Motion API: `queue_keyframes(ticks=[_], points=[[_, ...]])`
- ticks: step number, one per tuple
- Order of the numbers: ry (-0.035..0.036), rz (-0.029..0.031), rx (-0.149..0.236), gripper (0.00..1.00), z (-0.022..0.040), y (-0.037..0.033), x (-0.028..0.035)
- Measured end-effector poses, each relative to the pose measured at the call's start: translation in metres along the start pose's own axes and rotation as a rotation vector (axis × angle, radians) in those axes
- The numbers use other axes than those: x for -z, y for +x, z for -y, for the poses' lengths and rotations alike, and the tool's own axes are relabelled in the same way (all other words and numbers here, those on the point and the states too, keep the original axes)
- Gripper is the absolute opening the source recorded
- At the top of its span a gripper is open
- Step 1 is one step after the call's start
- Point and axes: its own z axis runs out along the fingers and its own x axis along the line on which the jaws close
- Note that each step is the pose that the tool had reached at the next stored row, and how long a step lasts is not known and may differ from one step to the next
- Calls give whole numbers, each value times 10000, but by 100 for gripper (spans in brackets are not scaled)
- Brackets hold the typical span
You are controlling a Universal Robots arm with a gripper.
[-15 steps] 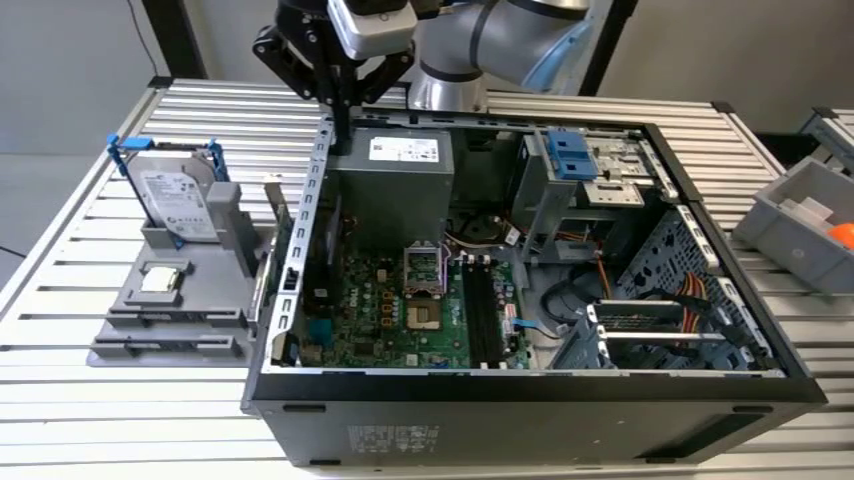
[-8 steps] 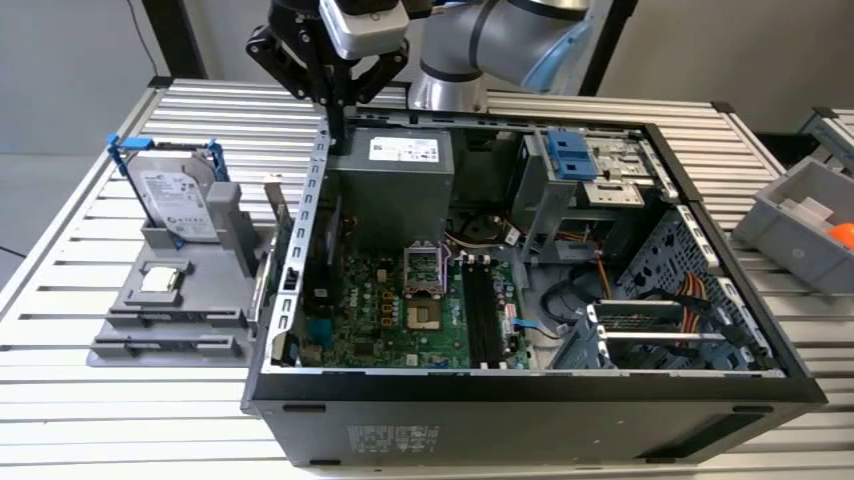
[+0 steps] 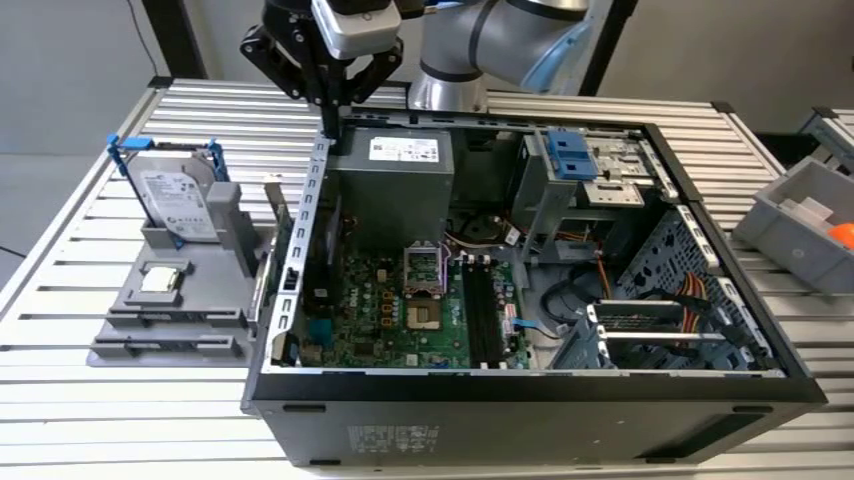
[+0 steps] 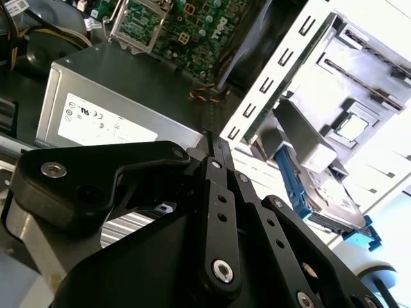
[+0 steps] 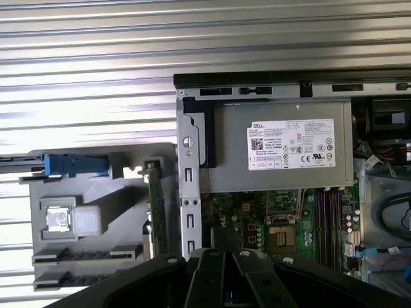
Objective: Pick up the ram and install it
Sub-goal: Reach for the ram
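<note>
The ram (image 3: 274,197) is a thin green stick standing on edge in the grey holder (image 3: 160,325), just outside the open computer case's side wall; it appears edge-on in the first wrist view (image 5: 154,205). My gripper (image 3: 330,122) hangs above the case's back corner on the exterior view's left, over the power supply (image 3: 394,185), higher than the ram and behind it. Its black fingers (image 4: 215,154) are pressed together with nothing between them. The black memory slots (image 3: 478,312) lie on the motherboard inside the case, also seen in the first wrist view (image 5: 327,218).
On the holder stand a silver hard drive (image 3: 180,195) in a blue frame and a small square processor chip (image 3: 163,278). The case wall (image 3: 304,230) rises between holder and motherboard. A grey bin (image 3: 807,222) sits at the exterior view's right. Cables fill the case's right half.
</note>
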Motion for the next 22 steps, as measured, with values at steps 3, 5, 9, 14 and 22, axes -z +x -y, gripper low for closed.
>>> queue_keyframes(ticks=[3, 5, 9, 14, 22], points=[[0, 0, 0, 0, 1, 17, 0], [1, -1, 0, 0, 2, 27, 1], [-1, 0, 1, 0, 3, 48, 1], [0, 0, 0, 0, 5, 73, 2], [1, -1, 1, 0, 8, 119, 3]])
